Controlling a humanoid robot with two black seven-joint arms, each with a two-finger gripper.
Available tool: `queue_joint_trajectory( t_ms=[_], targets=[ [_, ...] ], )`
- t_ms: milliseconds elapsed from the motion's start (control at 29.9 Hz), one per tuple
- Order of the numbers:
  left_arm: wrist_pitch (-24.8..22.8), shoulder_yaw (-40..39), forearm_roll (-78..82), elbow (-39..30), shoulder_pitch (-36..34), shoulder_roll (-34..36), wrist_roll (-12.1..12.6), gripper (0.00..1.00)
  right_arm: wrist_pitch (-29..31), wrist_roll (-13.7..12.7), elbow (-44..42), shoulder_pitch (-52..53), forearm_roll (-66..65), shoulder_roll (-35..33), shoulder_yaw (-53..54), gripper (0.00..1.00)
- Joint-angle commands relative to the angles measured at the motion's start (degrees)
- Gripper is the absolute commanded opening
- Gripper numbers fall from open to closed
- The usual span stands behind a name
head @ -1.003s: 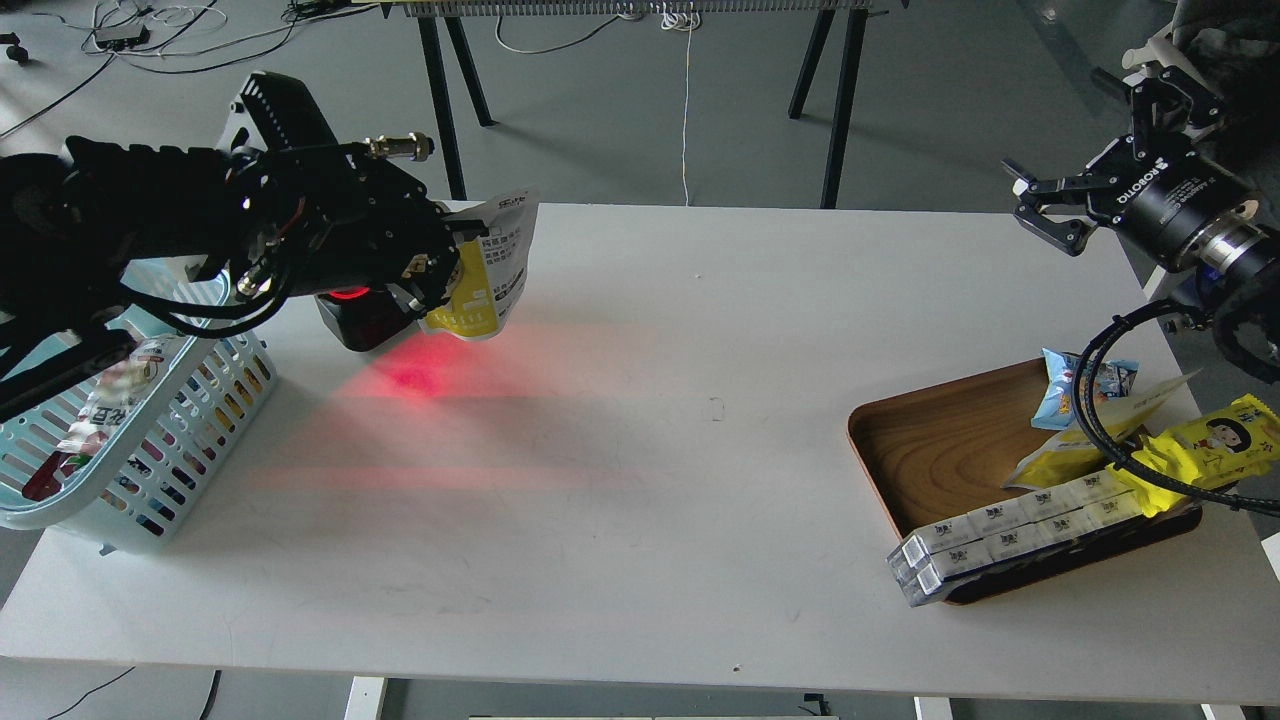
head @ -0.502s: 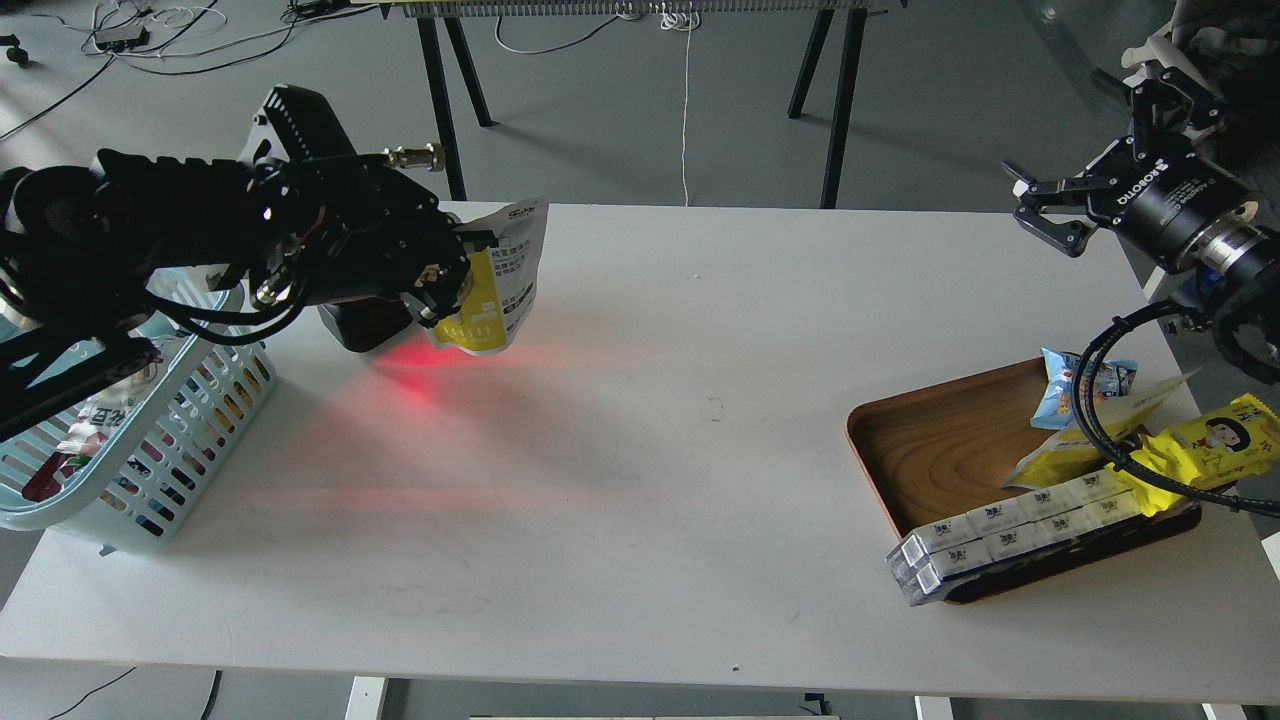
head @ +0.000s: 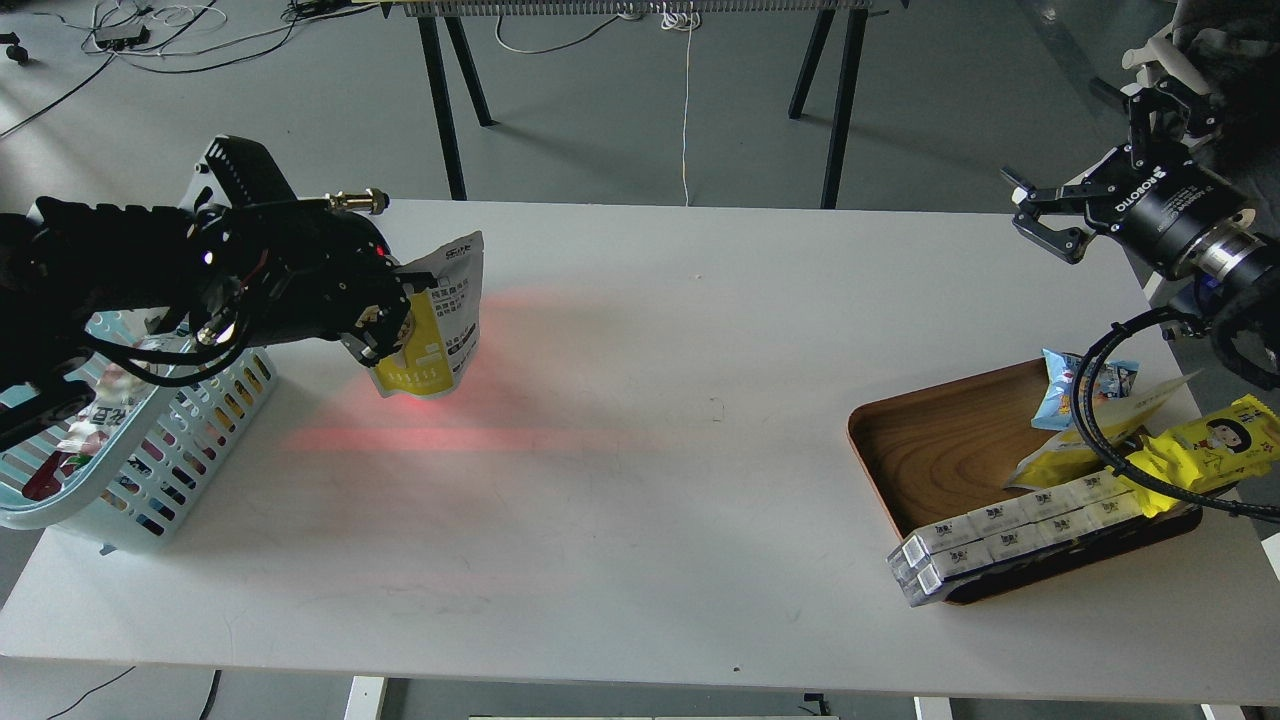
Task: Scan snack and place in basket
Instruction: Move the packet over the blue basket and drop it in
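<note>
My left gripper is clenched on the snack, which hangs upright just right of the basket, clear of the table. I judge the drop needs a leftward carry over the near rim. My right gripper, released, hovers well away.

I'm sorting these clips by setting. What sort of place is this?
Probably a robotics lab staging a mock checkout: loose cables trail over a bare grey floor behind a plain white table, where red scanner light falls beside a blue basket and a wooden tray of snacks.
</note>
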Motion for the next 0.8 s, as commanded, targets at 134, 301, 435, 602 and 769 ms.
queue_joint_trajectory(
  t_ms=[134, 301, 435, 602, 769],
  targets=[
    [0.00, -9.94, -0.01, -2.61, -0.84, 6.14, -1.14, 0.01, 0.00, 0.00, -0.01, 0.00, 0.00, 0.59, 0.00, 0.99],
    [0.00, -18.31, -0.01, -2.17, -0.76, 14.65, -3.07, 0.01, 0.00, 0.09, -0.01, 0.00, 0.00, 0.76, 0.00, 0.99],
    [0.00, -17.88, -2.91, 0.46, -0.67, 23.53, -3.25, 0.01, 0.00, 0.09, -0.01, 0.09, 0.00, 0.85, 0.00, 0.99],
    [0.00, -11.47, -4.24, 6.44, -0.41, 31.36, -7.64, 0.02, 0.00, 0.09, -0.01, 0.26, 0.00, 0.76, 0.00, 0.99],
    [0.00, -2.95, -4.42, 10.31, -0.41, 35.50, -8.17, 0.02, 0.00, 0.09, -0.01, 0.44, 0.00, 0.85, 0.00, 0.99]
  ],
)
